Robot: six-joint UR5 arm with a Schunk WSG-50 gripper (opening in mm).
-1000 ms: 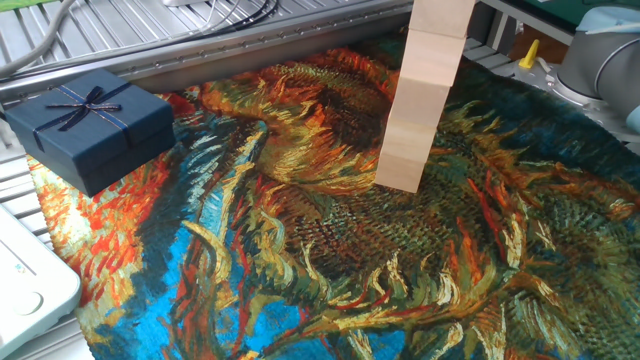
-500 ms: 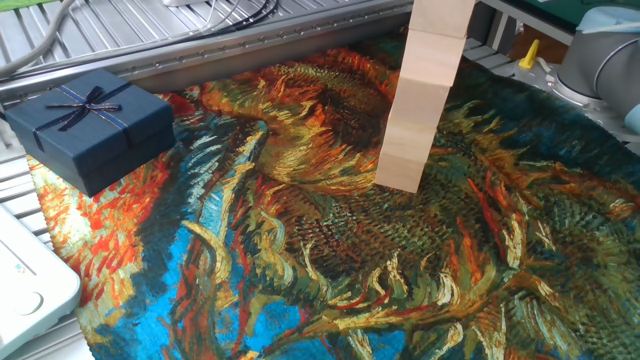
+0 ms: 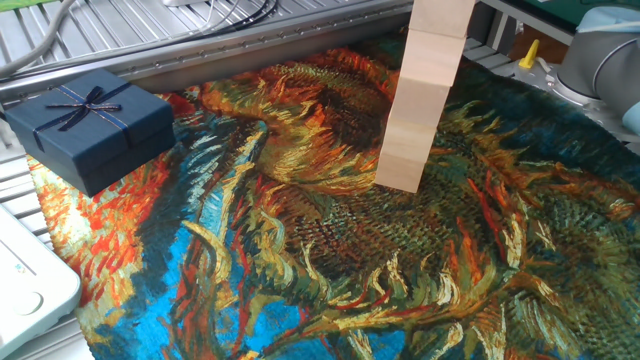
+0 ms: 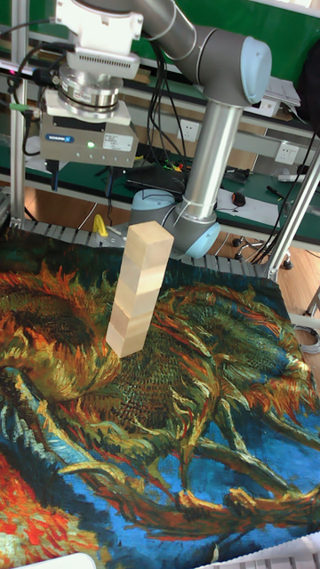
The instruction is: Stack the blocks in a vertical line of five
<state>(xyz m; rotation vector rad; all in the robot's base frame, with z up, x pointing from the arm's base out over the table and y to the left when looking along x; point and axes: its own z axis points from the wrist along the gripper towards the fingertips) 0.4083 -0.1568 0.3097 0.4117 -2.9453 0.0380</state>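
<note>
The blocks are pale wooden cubes stacked in one column of several on the painted cloth. In the tall fixed view the whole column shows, its top face bare. The fixed view has the same blocks running out of the top of the picture. My gripper hangs above and to the left of the column, apart from it. It is open, with nothing between its dark fingers. In the fixed view the gripper is out of sight.
A dark navy gift box with a ribbon bow sits at the cloth's far left corner. A white device lies off the cloth's left edge. The arm's base stands to the right of the column, past the cloth's edge.
</note>
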